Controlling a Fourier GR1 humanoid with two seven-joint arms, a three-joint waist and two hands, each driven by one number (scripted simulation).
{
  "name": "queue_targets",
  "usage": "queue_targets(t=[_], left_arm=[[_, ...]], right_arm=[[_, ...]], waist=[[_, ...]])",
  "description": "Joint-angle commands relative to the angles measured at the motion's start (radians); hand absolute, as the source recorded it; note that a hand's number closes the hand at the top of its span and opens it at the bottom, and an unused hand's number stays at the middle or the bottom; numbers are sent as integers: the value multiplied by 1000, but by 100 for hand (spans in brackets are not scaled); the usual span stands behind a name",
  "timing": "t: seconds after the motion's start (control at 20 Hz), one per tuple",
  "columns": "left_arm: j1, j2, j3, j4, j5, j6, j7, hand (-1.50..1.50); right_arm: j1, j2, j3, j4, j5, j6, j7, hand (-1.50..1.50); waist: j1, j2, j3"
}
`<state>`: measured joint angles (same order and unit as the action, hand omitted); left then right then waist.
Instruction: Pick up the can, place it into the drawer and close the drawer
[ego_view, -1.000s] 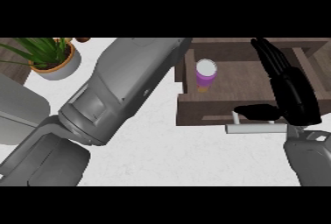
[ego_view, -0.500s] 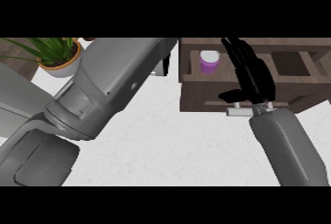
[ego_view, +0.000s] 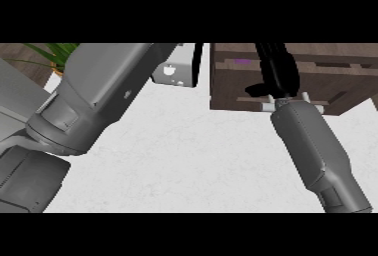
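Only a purple sliver of the can (ego_view: 242, 61) shows, inside the dark wooden drawer (ego_view: 332, 80) at the upper right. My right hand (ego_view: 277, 70) lies over the drawer's front with its fingers straight and pointing away from me, thumb out to the left; it is open and holds nothing. The silver drawer handle (ego_view: 295, 104) sits just under my wrist. My left forearm (ego_view: 103, 95) fills the left side and runs up past the top edge, so that hand is hidden.
A white appliance (ego_view: 176, 71) shows at the tip of my left forearm, just left of the drawer. A potted plant (ego_view: 53, 54) is at the far upper left. Bare white counter (ego_view: 184, 155) spreads between my two arms.
The drawer has slid further in under my right hand, and the can that was plainly visible is now almost hidden. My right arm has moved forward and left.
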<state>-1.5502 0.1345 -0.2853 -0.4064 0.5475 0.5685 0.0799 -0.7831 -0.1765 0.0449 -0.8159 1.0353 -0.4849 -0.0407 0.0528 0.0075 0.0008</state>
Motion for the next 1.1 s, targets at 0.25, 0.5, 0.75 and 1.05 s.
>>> queue_targets(t=[0.25, 0.5, 0.75, 1.05], left_arm=[[76, 112, -8, -121, -21, -57, 79, -150], [163, 132, -29, -227, -29, -66, 104, -150], [199, 139, -31, -288, -32, -52, 120, -150], [286, 155, -40, -368, -33, -56, 124, -150]], right_arm=[[-219, 10, -71, 292, 40, -165, -21, -150], [-301, -9, -103, 396, 44, -194, -21, -150], [-393, -28, -132, 449, 29, -184, -39, -150], [-418, 9, -201, 451, -61, -170, -125, -150]], waist=[[19, 3, 0], [48, 2, 0], [60, 10, 0], [60, 11, 1]])
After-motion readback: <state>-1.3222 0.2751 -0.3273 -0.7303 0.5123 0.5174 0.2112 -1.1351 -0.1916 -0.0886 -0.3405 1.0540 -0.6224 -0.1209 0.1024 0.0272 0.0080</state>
